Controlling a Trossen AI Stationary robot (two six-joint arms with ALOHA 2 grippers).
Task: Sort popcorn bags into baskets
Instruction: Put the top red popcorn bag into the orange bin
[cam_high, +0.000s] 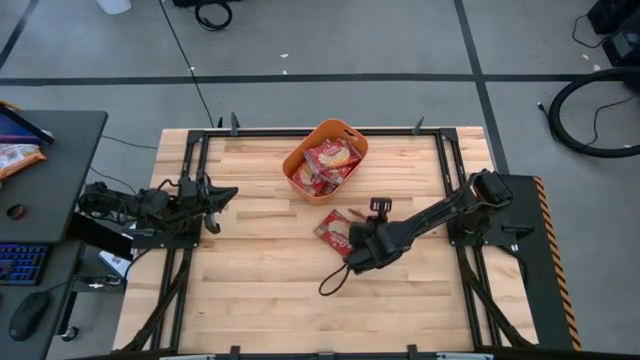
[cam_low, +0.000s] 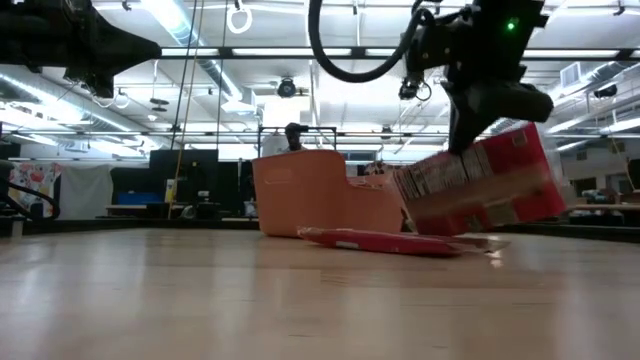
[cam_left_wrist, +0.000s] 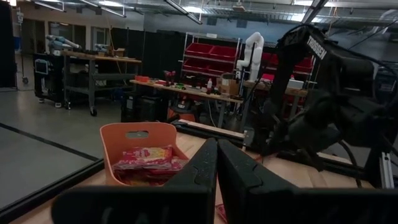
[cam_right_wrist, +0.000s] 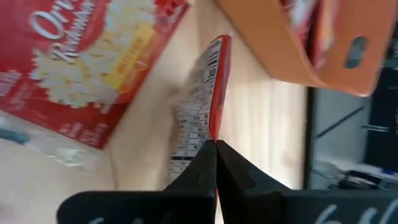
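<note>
The orange basket (cam_high: 325, 152) stands near the table's far edge and holds several red popcorn bags (cam_high: 330, 165); the left wrist view shows it too (cam_left_wrist: 138, 138). My right gripper (cam_high: 350, 248) is just in front of the basket, shut on one popcorn bag (cam_low: 480, 185). A second popcorn bag (cam_low: 380, 240) lies flat on the table under it, picture side up (cam_right_wrist: 74, 56). My left gripper (cam_left_wrist: 217, 171) is shut on nothing and waits at the table's left side (cam_high: 215, 198). My right gripper (cam_right_wrist: 216, 146) pinches the popcorn bag by one edge (cam_right_wrist: 214, 134) between its two fingers. The fingers come slanting down from above and from the table's right. The bag hangs tilted below them, its printed back (cam_right_wrist: 196, 106) showing, lifted over the flat bag.
A black cable loop (cam_high: 335, 280) hangs off the right arm above the table's middle. A metal frame (cam_high: 190, 150) runs along the table's edges. A side desk (cam_high: 40, 180) with a keyboard and an orange-and-white snack bag (cam_high: 18, 155) stands left of the table.
</note>
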